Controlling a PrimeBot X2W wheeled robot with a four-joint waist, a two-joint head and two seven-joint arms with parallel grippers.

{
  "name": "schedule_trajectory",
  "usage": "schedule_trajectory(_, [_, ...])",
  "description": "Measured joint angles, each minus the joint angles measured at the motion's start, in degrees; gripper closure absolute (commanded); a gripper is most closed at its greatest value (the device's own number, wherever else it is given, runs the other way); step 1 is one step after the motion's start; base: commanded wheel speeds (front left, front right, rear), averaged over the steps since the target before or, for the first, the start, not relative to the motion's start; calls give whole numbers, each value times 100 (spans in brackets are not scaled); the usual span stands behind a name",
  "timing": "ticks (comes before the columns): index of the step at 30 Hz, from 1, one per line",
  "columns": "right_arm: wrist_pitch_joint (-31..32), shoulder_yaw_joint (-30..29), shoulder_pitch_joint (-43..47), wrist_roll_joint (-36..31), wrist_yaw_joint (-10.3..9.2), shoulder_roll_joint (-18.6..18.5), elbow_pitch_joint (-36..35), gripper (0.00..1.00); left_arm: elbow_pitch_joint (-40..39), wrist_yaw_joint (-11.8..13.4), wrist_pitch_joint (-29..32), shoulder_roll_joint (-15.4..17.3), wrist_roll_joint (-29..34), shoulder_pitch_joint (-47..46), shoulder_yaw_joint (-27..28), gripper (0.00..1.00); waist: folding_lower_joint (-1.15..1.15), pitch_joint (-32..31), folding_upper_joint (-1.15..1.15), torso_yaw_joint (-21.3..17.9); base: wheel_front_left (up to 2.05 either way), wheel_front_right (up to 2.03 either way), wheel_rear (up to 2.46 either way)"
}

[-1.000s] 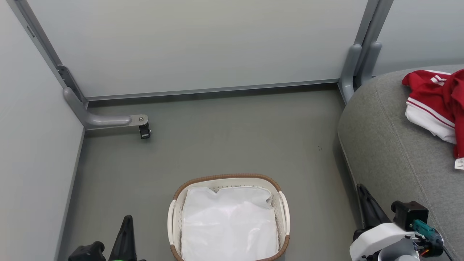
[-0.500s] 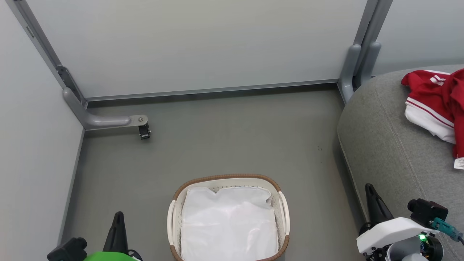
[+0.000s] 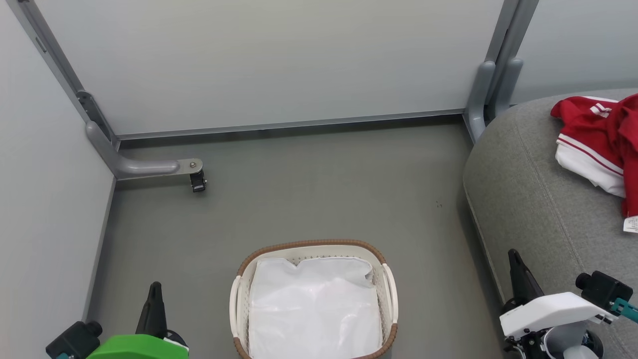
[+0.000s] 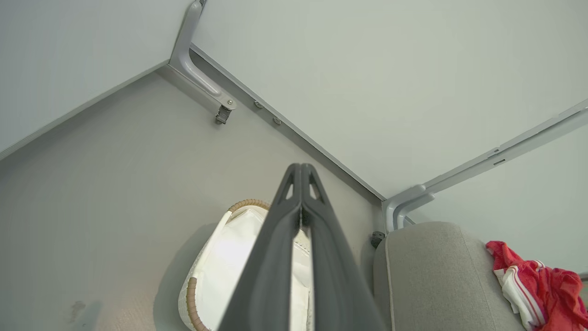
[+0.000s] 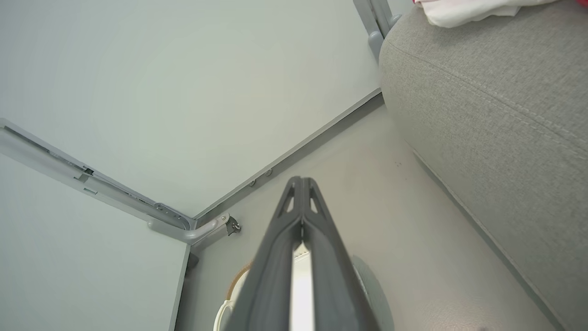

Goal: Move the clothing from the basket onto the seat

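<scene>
Seemingly the job is at its tail end. At the lower left, the left gripper (image 3: 155, 291) hangs over the grey floor (image 3: 299, 199) beside the basket, its two dark fingers pressed together with nothing between them. Next comes the basket (image 3: 309, 244), standing on that floor; what shows inside it is the white cloth liner (image 3: 314, 309), with no red among its folds. Further right, the right gripper (image 3: 514, 262) is likewise closed and empty, poised near the seat's front edge. The seat (image 3: 538, 209) takes up the right side, and the clothing (image 3: 598, 139) lies heaped on top of it, well apart from the basket. I judge the transfer done. The next move is probably parking both arms clear.
</scene>
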Motion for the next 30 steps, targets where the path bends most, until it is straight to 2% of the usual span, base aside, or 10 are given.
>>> schedule_trajectory(30, [542,-198,-118,2105,0,-11,-138,100,-48,-133,561,-64,-1798,-324,368,100,0,-12,0,-24,0,0,0])
